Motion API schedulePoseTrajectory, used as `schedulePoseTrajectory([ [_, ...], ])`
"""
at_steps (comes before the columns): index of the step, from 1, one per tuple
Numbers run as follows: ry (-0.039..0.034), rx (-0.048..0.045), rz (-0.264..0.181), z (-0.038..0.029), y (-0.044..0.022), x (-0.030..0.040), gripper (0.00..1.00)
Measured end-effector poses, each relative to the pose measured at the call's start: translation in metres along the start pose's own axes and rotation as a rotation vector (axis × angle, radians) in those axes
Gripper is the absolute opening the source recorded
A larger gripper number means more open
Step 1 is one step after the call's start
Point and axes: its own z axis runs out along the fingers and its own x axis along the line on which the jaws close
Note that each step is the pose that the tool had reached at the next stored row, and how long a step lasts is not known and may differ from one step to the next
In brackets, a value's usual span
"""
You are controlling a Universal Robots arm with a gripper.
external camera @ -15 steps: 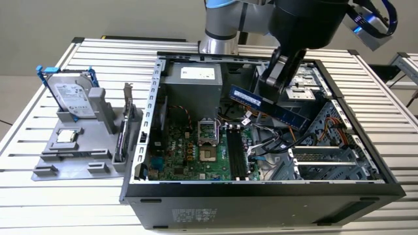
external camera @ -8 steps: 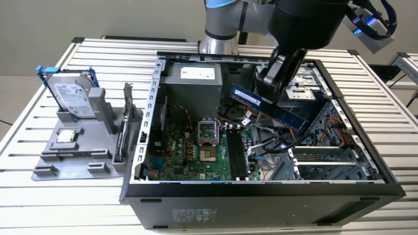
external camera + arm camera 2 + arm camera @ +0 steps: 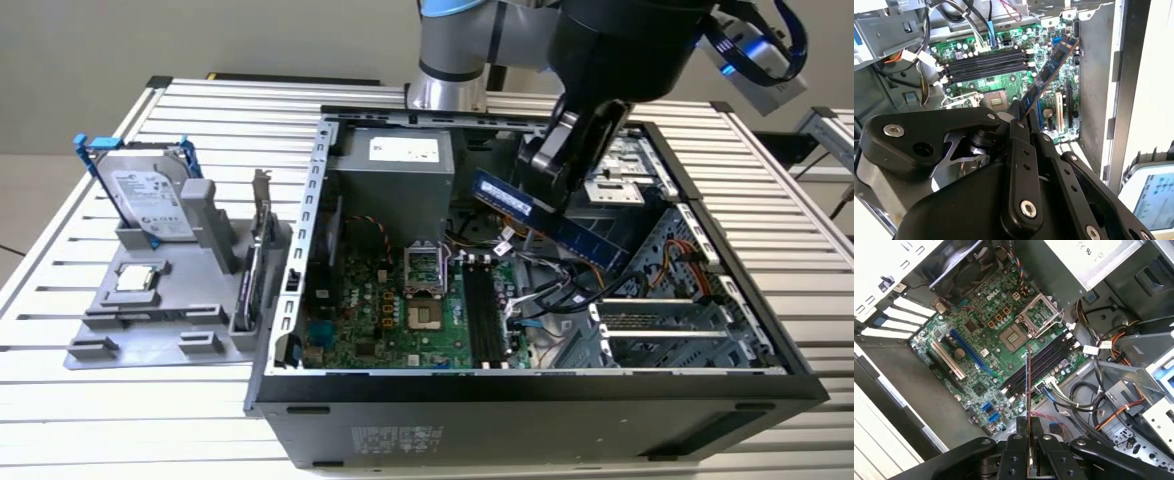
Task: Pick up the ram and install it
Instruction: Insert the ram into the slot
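The ram is a long dark blue stick with black chips, held tilted above the open computer case. My gripper is shut on its upper part. In the second wrist view the ram sticks out from the black fingers over the green motherboard. The first wrist view shows the ram edge-on, above the row of black memory slots. From the exterior view, those memory slots lie below and toward the view's left of the stick.
A silver hard drive in a blue frame stands on a grey holder at the exterior view's left. Cables and a drive cage crowd the case's right side. The power supply sits at the back.
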Motion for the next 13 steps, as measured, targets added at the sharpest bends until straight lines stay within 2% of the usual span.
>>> schedulePoseTrajectory([
  [13,0.0028,-0.0030,0.108,0.0013,0.0000,-0.0001,0.00],
])
